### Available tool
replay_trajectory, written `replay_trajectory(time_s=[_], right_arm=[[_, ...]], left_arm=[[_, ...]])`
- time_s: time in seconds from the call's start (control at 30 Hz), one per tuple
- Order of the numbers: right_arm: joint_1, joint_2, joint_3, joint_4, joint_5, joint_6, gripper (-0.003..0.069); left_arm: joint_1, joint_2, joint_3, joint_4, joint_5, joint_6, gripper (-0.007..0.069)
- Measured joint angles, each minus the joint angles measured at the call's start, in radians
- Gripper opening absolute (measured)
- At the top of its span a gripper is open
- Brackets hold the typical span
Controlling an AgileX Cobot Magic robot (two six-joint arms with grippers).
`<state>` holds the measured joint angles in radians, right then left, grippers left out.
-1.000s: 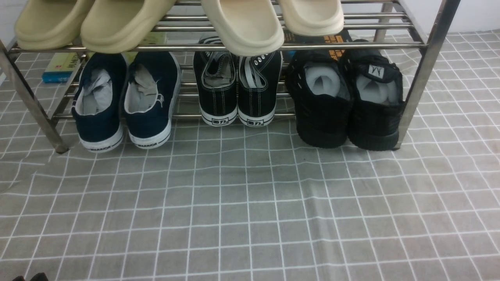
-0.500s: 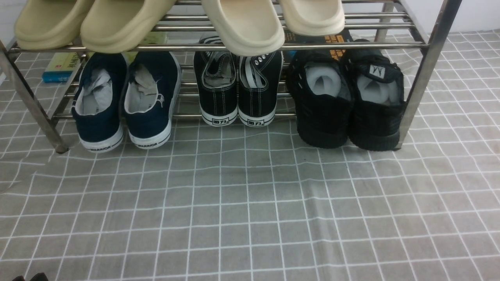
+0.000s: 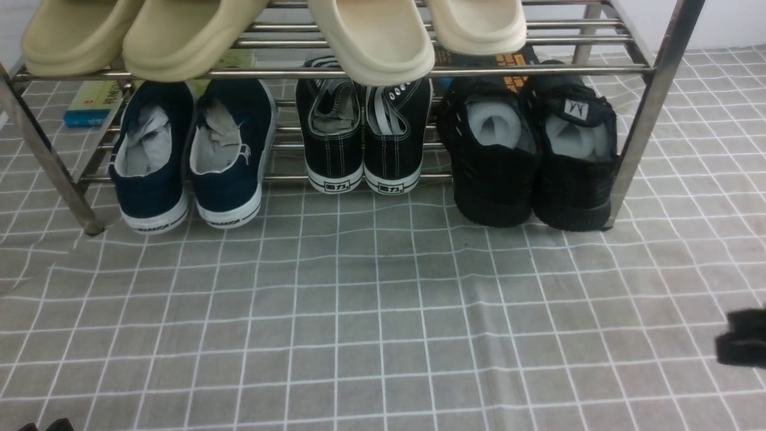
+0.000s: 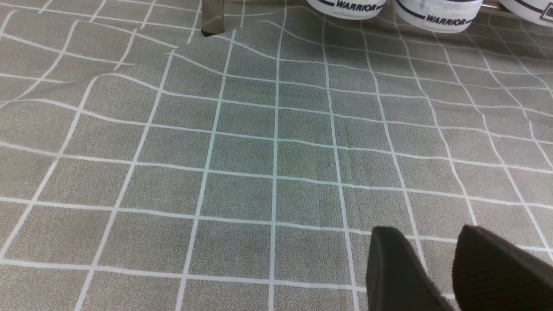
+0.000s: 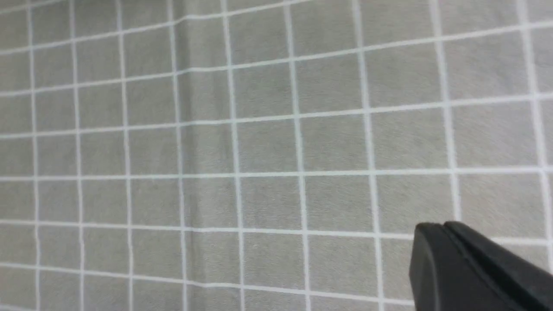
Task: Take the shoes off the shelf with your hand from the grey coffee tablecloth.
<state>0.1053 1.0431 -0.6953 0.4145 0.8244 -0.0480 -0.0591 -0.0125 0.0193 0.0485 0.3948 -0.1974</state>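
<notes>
all-black knit sneakers [image 3: 532,155], heels toward robot, far right on lower tier of shiny steel-rod shelf [image 3: 658,90]; right fingers [image 3: 745,350] nearer, pressed together, empty; left fingers [image 4: 397,268] spread.

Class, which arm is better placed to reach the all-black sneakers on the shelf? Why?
Right. The all-black sneakers sit at the right end of the shelf; the right gripper hangs on that side, the left gripper far left.
</notes>
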Motion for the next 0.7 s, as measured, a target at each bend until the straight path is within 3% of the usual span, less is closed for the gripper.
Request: replay_trajectory(time_s=[0.07,0.2,0.37,0.53,0.7], right_arm=[[0.066,0.143,-0.122,0.058,0.001,-0.099,0.0015],[0.150,0.266,-0.269,0.061,0.004,-0.129,0.0041],[0.263,0.414,-0.497,-0.075,0.008,-0.067,0.0132],[0.363,0.555,-0.714,-0.242,0.018,-0.007,0.0314],[0.411,0.674,-0.855,-0.363,0.011,0.006,0.0446]], left_arm=[[0.000,0.000,0.000,0.000,0.000,0.000,0.0239],[0.000,0.000,0.000,0.000,0.000,0.000,0.0239],[0.000,0.000,0.000,0.000,0.000,0.000,0.0239],[0.000,0.000,0.000,0.000,0.000,0.000,0.0239],[0.000,0.000,0.000,0.000,0.000,0.000,0.0239]])
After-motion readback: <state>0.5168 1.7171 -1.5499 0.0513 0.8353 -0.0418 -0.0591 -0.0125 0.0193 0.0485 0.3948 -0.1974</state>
